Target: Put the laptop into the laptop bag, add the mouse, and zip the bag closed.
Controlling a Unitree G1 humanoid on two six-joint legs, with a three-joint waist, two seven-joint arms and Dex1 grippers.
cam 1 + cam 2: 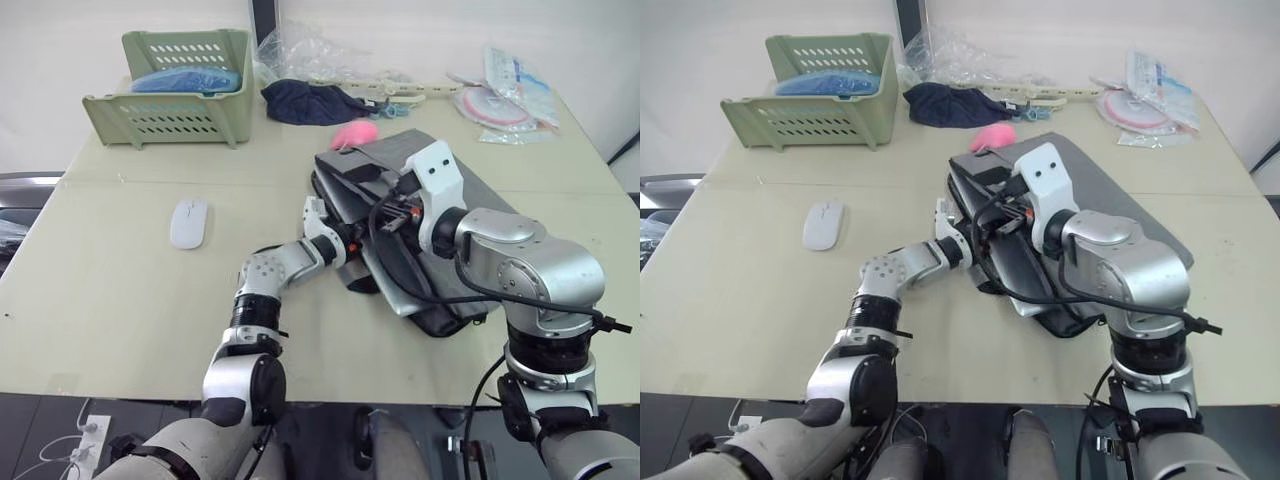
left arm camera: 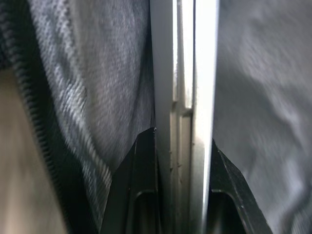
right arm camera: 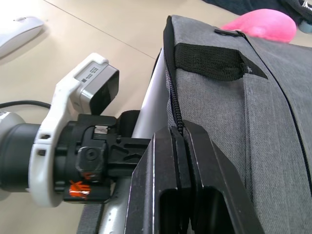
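Beige table (image 1: 120, 290) | laptop (image 2: 183, 97) – clamped by left end effector (image 2: 183, 146), mostly hidden | right end effector (image 3: 183, 134) – pinching laptop bag (image 3: 273, 112) rim

I see a pale green slotted basket (image 1: 170, 90) at the upper left of the frame, sitting on the beige table (image 1: 120, 300), with a blue bundle (image 1: 186, 79) lying inside it. Right of the basket, near the top centre, I have a dark navy cloth bundle (image 1: 308, 102) with crumpled clear plastic (image 1: 300, 50) just behind it. A pink fluffy blob (image 1: 355, 134) sits just below the navy cloth. At the upper right I make out some clear plastic packets (image 1: 510, 95) lying flat.
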